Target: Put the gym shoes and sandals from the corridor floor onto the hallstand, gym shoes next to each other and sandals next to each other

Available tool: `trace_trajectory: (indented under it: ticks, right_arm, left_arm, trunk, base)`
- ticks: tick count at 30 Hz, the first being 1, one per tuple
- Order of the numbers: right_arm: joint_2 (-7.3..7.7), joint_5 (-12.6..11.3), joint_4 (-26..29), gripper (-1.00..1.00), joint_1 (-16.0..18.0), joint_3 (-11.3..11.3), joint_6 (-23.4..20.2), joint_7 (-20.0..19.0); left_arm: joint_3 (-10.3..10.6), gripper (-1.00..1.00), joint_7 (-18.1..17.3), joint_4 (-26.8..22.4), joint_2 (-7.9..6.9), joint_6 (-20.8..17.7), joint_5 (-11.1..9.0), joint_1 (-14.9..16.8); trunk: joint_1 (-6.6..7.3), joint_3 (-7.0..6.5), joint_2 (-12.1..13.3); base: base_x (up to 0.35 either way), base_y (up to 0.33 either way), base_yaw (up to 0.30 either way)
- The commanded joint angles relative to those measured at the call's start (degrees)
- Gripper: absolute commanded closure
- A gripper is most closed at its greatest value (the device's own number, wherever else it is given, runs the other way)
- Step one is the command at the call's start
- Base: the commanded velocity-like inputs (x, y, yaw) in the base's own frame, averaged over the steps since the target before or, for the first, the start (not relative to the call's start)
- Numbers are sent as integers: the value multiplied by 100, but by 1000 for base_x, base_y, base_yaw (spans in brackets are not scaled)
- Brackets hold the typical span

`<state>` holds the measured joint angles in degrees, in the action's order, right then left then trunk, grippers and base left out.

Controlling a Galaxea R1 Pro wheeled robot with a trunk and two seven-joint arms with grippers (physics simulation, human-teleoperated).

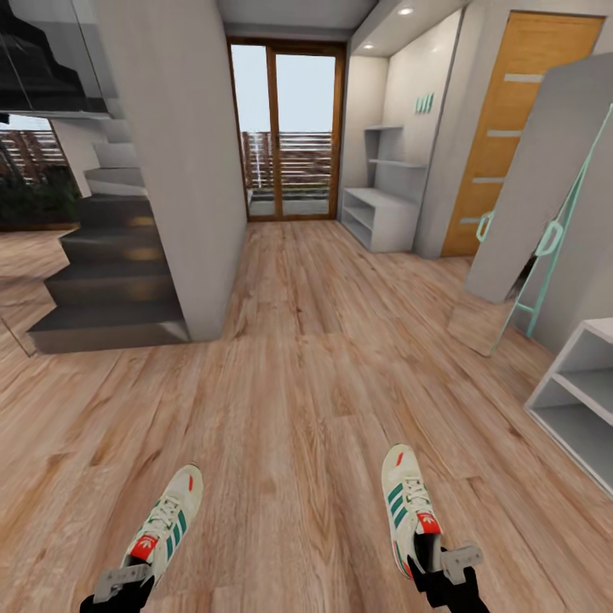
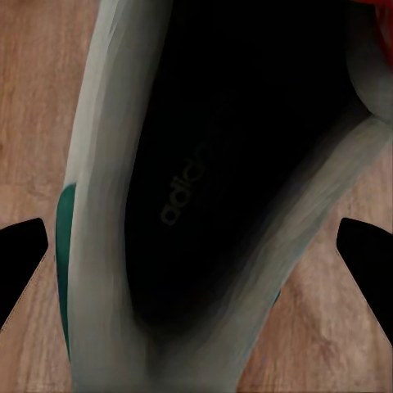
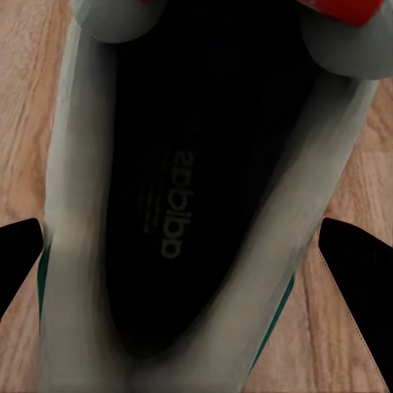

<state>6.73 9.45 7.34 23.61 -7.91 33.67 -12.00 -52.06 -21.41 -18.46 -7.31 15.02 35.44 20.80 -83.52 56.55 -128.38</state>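
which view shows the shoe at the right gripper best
The head view: the whole right shoe shows there, stripes, laces and red tongue, held above the floor by the right gripper. The right wrist view gives its dark inside close up. The left wrist view shows the other shoe.

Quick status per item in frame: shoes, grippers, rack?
Left gym shoe: held at the heel, toe pointing ahead over the floor.
Right gym shoe: held at the heel, toe ahead.
Left gripper: shut on left shoe's heel.
Right gripper: shut on right shoe's heel.
Shoe rack: far down the corridor, bench and shelves bare.
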Motion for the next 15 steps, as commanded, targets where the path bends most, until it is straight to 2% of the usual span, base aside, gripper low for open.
trace_trajectory:
  ticks: [1,15]
  right_arm:
    - [-2,48,-4,100,4,-53,17,-21]
    - [-22,48,-13,100,4,-53,17,-21]
  left_arm:
    - [-50,100,-29,0,2,27,51,5]
    - [-49,100,-29,0,10,33,50,3]
  trunk:
    - [-2,5,-2]
    - [-2,4,-2]
  base:
    - [338,0,0]
    - [340,0,0]
